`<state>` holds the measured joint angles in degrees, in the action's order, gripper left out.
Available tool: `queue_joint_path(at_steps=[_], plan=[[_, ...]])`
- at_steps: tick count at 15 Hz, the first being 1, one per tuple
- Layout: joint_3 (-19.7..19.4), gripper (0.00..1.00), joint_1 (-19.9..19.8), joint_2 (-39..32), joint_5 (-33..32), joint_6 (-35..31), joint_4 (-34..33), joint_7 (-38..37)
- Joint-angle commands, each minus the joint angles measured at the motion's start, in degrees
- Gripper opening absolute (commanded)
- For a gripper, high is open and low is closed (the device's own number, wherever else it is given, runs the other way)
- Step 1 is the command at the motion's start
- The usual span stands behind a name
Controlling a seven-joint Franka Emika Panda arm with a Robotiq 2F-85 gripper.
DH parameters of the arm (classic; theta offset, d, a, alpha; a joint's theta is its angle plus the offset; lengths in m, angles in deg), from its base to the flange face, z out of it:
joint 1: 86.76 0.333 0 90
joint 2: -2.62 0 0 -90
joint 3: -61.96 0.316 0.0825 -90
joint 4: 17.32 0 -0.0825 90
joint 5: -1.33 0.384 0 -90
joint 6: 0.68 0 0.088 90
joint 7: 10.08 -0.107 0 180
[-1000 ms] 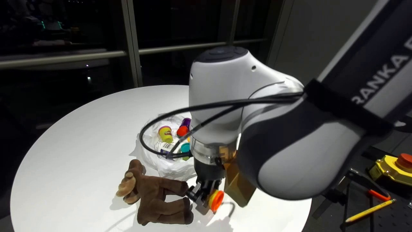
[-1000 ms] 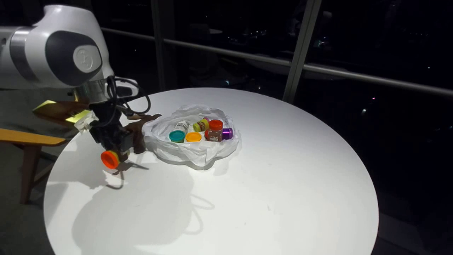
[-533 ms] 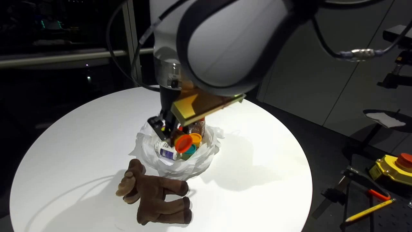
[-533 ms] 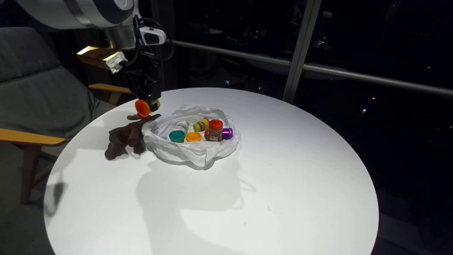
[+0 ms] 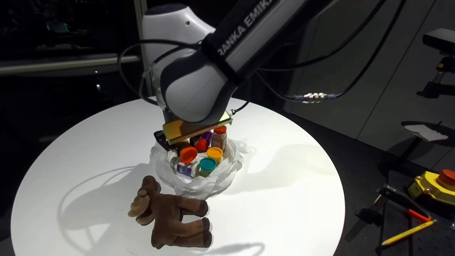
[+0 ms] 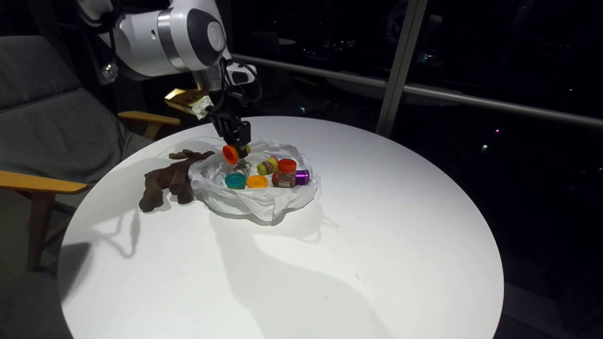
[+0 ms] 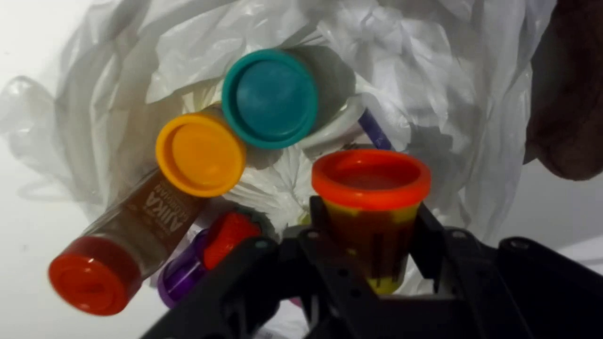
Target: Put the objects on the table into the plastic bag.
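Note:
My gripper is shut on the yellow cup with an orange-red lid. In both exterior views this cup hangs over the near-arm part of the open plastic bag, lid tilted sideways. In the bag lie a teal-lidded tub, a yellow-orange-lidded tub, a red-lidded spice jar, a purple bottle, a red piece, a white bottle and a yellow cup with a pink lid. The brown plush toy lies on the white table beside the bag.
A grey chair with wooden arms stands by the table edge. A yellow box with a red button and a pencil lie on a dark surface off the table. A cable loop hangs from the arm.
My gripper has carried the orange-lidded cup from low beside the plush toy's legs up and across to above the bag, then lower over it. The toy and bag have stayed put.

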<state>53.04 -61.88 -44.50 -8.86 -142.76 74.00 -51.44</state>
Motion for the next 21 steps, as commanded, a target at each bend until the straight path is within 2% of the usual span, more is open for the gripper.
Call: queue_joint_path(at_steps=[1, 4, 5, 7, 11, 12, 13, 16, 18, 20, 21], plan=[[-1.0, 0.18, 3.3, -9.2, -1.1, 3.9, -11.8, -7.2], [-1.9, 0.2, 7.7, -12.2, -2.7, 4.9, -15.7, -12.7], [-2.2, 0.68, 9.1, -13.6, -3.4, 5.5, -17.4, -14.8], [-2.7, 0.69, 12.6, -14.3, -5.0, 6.7, -19.3, -19.4], [-4.1, 0.98, 19.5, -17.2, -7.6, 10.6, -26.0, -30.2], [-4.4, 1.0, 20.8, -18.5, -8.2, 12.1, -28.3, -32.8], [-6.4, 1.0, 16.8, -9.0, -8.9, 6.6, -15.3, -28.9], [-10.7, 1.0, 19.9, -5.4, -9.6, 6.3, -12.5, -31.8], [-13.9, 1.0, 19.0, -4.0, -9.2, 7.1, -12.9, -31.4], [-15.3, 1.0, 19.3, -0.3, -8.3, 9.0, -11.6, -30.1], [-14.6, 1.0, 18.9, 2.0, -7.4, 10.2, -10.7, -27.9]])
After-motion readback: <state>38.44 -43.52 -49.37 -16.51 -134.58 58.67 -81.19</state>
